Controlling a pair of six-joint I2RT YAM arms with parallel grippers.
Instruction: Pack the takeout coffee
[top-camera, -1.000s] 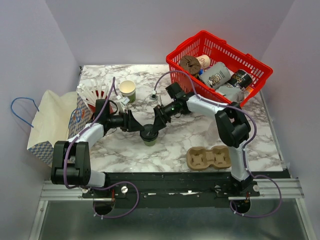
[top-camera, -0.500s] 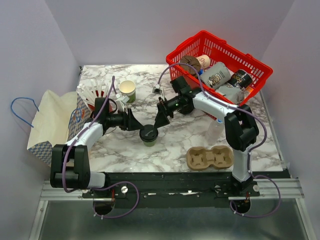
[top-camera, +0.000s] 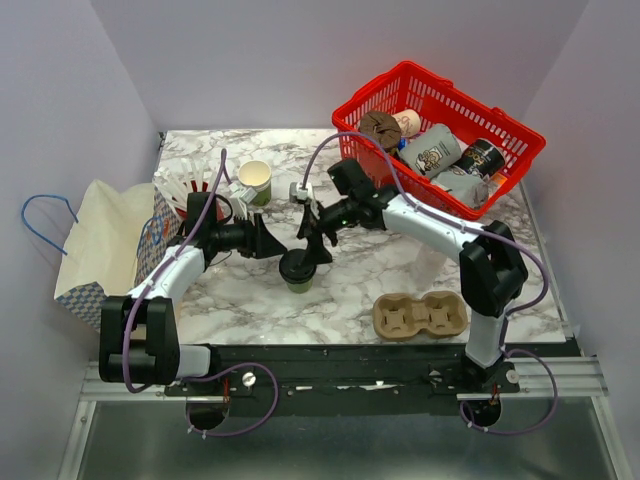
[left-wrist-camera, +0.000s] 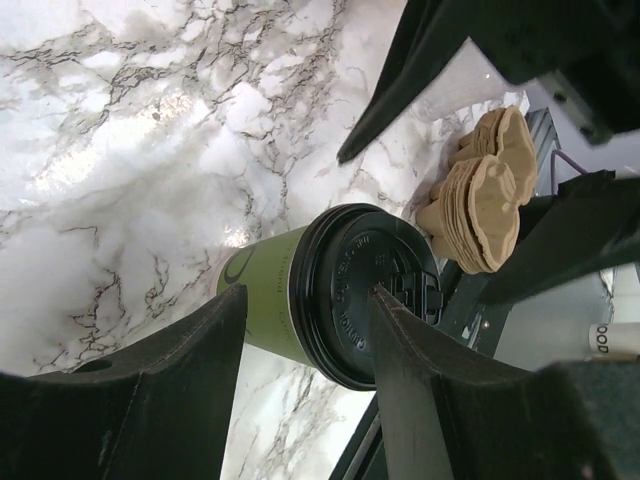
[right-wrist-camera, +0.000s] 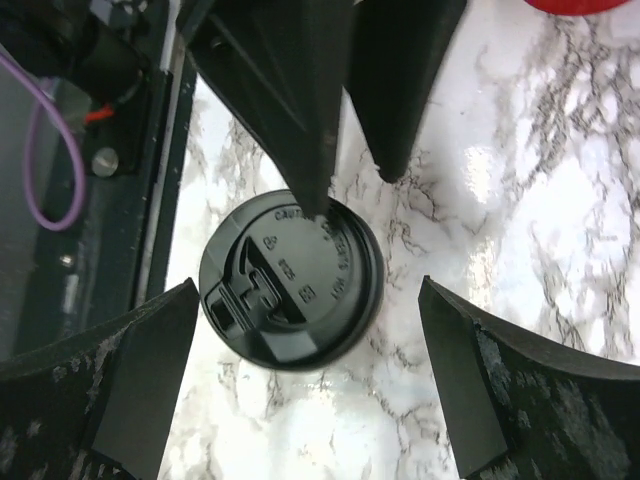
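The takeout coffee (top-camera: 298, 269) is an olive-green cup with a black lid, standing upright on the marble table near the front middle. In the left wrist view the takeout coffee (left-wrist-camera: 275, 295) lies just beyond my open left gripper (left-wrist-camera: 309, 291), one fingertip (left-wrist-camera: 385, 300) over the lid's edge, the other beside the cup wall. My left gripper (top-camera: 272, 244) sits at the cup's upper left. My right gripper (top-camera: 310, 238) is open and empty above the cup. In the right wrist view the lid (right-wrist-camera: 290, 285) lies below, between the jaws of my right gripper (right-wrist-camera: 307, 290).
A red basket (top-camera: 370, 88) with several items stands back right. A cardboard cup carrier (top-camera: 420, 315) lies front right and shows in the left wrist view (left-wrist-camera: 485, 195). A lidless paper cup (top-camera: 255, 180), a striped holder (top-camera: 178, 195) and a paper bag (top-camera: 100, 240) are at the left.
My right gripper has lifted off the lid and drawn back toward the rear left. The cup and my left gripper have stayed in place.
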